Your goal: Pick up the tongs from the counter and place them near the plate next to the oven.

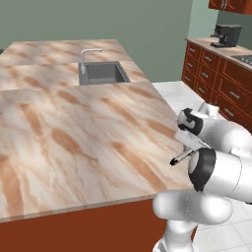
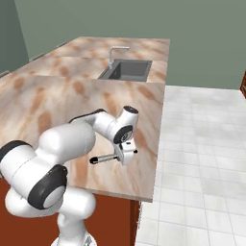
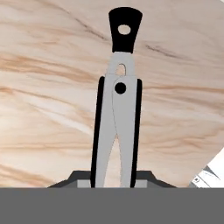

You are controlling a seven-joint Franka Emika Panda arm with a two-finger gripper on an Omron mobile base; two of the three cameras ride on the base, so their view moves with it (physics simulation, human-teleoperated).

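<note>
Tan marble with rust-brown veins covers the big worktop [image 1: 74, 128], which carries an inset grey sink [image 1: 102, 73] and a faucet [image 1: 88, 53] toward its far end and sits on a red-brown base. White floor tiles [image 2: 202, 144] run along its right side, and in the left base view a row of red-brown cabinets [image 1: 216, 83] stands across the aisle with a black coffee maker on top.

The arm bends down over the worktop's near right corner. Its end effector [image 2: 126, 156] hangs low by that edge, clamped on the tongs [image 2: 106, 157], which stick out sideways from it toward the arm's left. In the left base view the robot's own elbow covers a small part of the hand, so just the black tip and a short silver stretch of the tongs [image 1: 180, 158] peek out. The hand view looks along the tongs [image 3: 117, 113]: silver arms with black edging, a round pivot, and a black end with a hole. Their lower ends vanish at the bottom, between the dark fingertips [image 3: 78, 178], where the contact itself is cut off. Whether the tongs touch the marble or hang just clear of it I cannot tell.
</note>
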